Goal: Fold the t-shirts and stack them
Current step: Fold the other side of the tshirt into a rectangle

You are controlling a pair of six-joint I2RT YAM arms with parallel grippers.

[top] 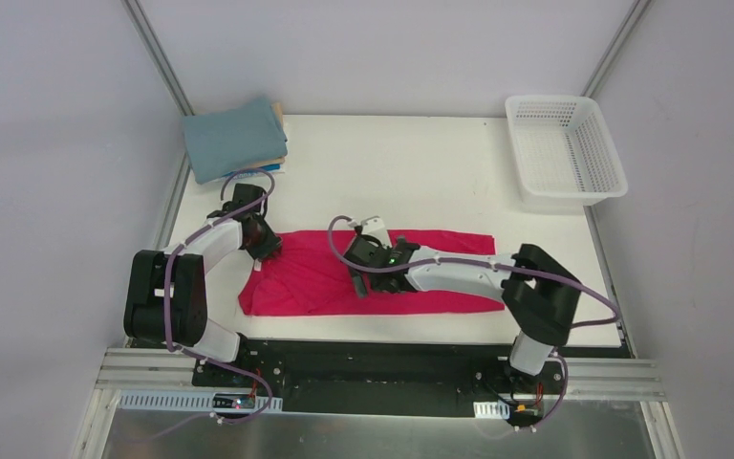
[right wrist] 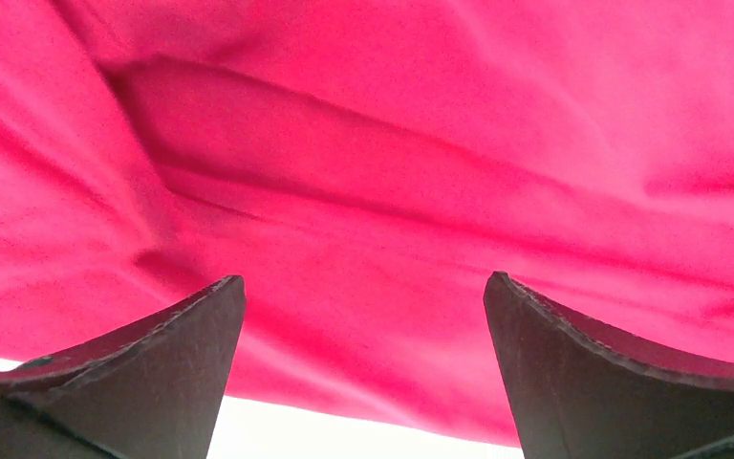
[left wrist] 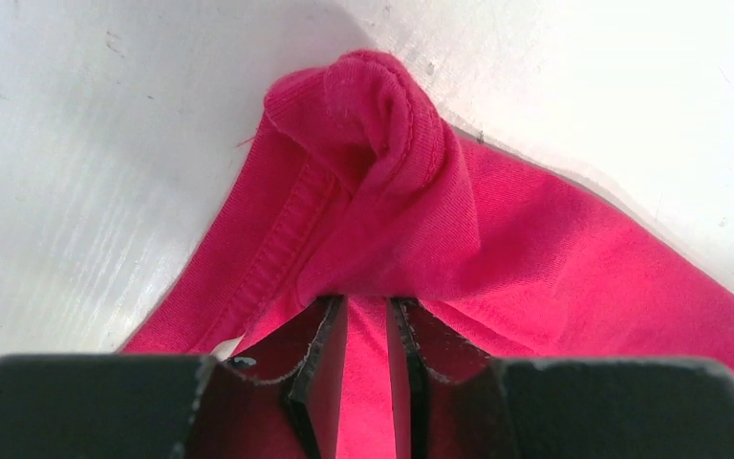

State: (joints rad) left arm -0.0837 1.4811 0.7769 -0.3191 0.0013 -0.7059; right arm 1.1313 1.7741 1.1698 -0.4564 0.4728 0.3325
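Left claw (left wrist: 368, 320) pinching left corner of shirt (top: 459, 241) | right claw (right wrist: 363, 306) hovering wide over its middle | shirt lying crosswise

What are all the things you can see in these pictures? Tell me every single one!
pink t-shirt: one, bright pink, spread along the near middle of the table, its left corner bunched up.
folded t-shirts: one stack, teal-grey on top with tan and blue edges showing under it, far left corner of the table.
basket: one, white mesh, far right corner, nothing showing inside.
table: one, white, under everything.
left gripper: one, black, shut on the pink t-shirt's left corner.
right gripper: one, black, open, low over the middle of the pink t-shirt.
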